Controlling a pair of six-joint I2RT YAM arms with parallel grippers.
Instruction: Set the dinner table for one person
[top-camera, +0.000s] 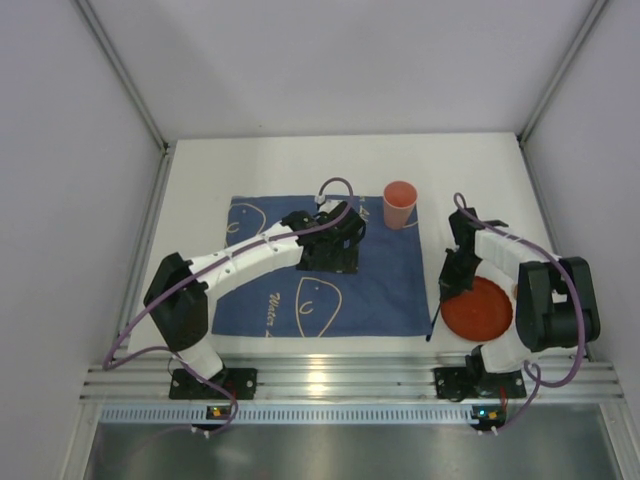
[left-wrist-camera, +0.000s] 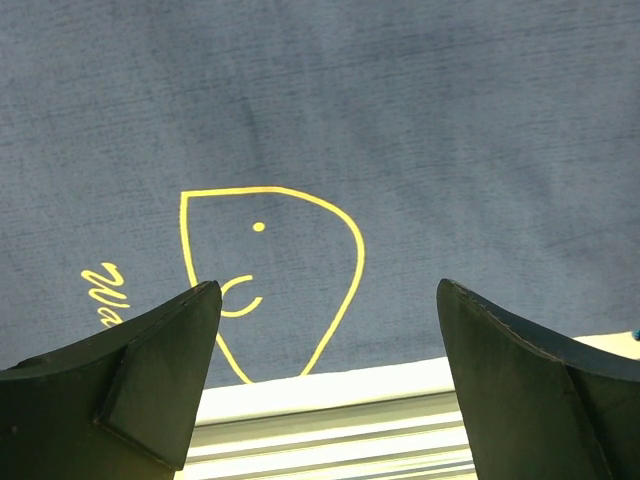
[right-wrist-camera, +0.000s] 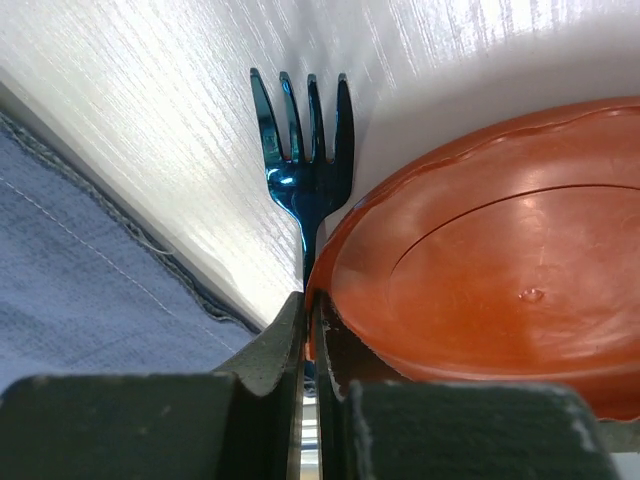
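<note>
An orange plate (top-camera: 478, 308) lies on the white dinner table (top-camera: 250, 170) at the right, beside a blue cloth (top-camera: 380, 290). My right gripper (top-camera: 452, 285) is shut on the handle of a fork at the plate's left rim. In the right wrist view the handle of the fork (right-wrist-camera: 500, 280) sits pinched between the closed gripper (right-wrist-camera: 312, 310). The dark blue fork (right-wrist-camera: 305, 140) lies on the table against the plate's edge. An orange cup (top-camera: 400, 204) stands upright at the cloth's far right corner. My left gripper (top-camera: 340, 240) is open and empty over the cloth (left-wrist-camera: 400, 120).
The slotted aluminium rail (top-camera: 340, 385) runs along the near edge, also showing in the left wrist view (left-wrist-camera: 330, 440). The cloth has pale yellow line drawings (left-wrist-camera: 270, 270). White walls close in the table on the left, the back and the right.
</note>
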